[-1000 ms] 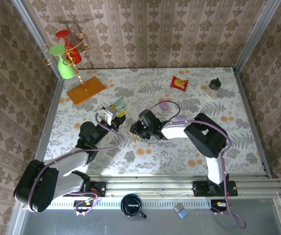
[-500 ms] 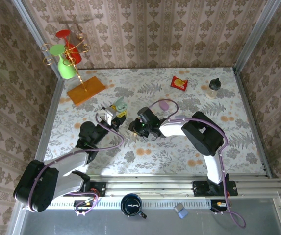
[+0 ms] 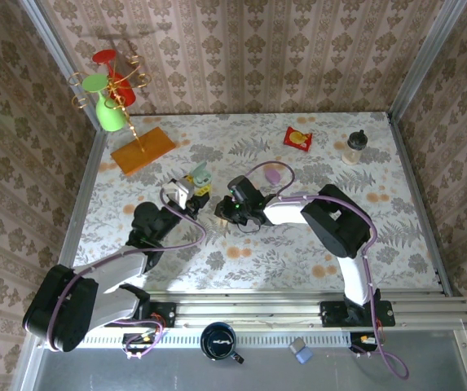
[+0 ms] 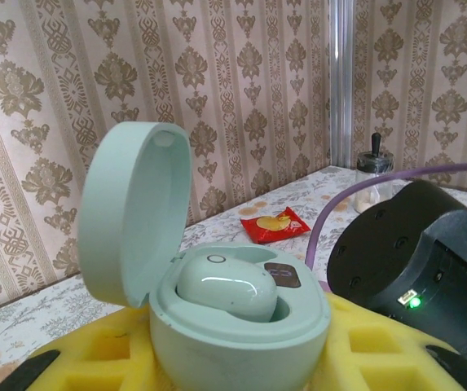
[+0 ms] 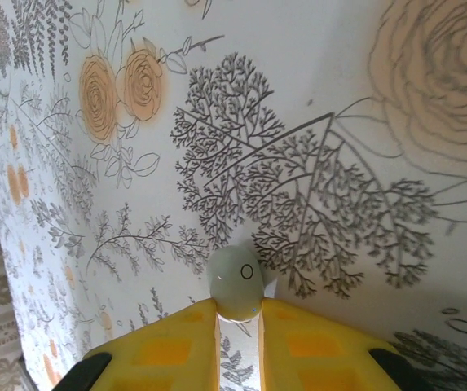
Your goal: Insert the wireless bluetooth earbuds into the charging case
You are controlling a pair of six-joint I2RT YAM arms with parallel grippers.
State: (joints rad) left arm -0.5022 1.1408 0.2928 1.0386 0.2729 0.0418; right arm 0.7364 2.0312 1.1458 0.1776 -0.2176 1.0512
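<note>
My left end effector [image 4: 239,368] is clamped on the charging case [image 4: 217,322], lid open, with one earbud [image 4: 226,285] seated inside. My right end effector [image 5: 239,327] pinches the second pale earbud [image 5: 235,283] between its yellow pads, over the floral surface [image 5: 363,98]

Setting: a purpose-built robot test cell in a lab, dressed to resemble a home interior.

Indicators:
- Wallpapered panels [image 3: 298,49] enclose the desk [image 3: 396,236] on three sides, joined at the corners by bare aluminium posts [image 3: 423,61].
- Behind the right gripper [image 3: 219,213], toward the arm bases, an aluminium rail [image 3: 257,308] runs along the desk edge.
- Purple cables [image 4: 445,171] are routed along the arms.
- Beyond the right gripper lie household props: a red packet [image 3: 297,138] and a small bottle [image 3: 354,147]. Far to its left stands a cup stand [image 3: 115,94].
- The desk surface carries a printed floral pattern.
</note>
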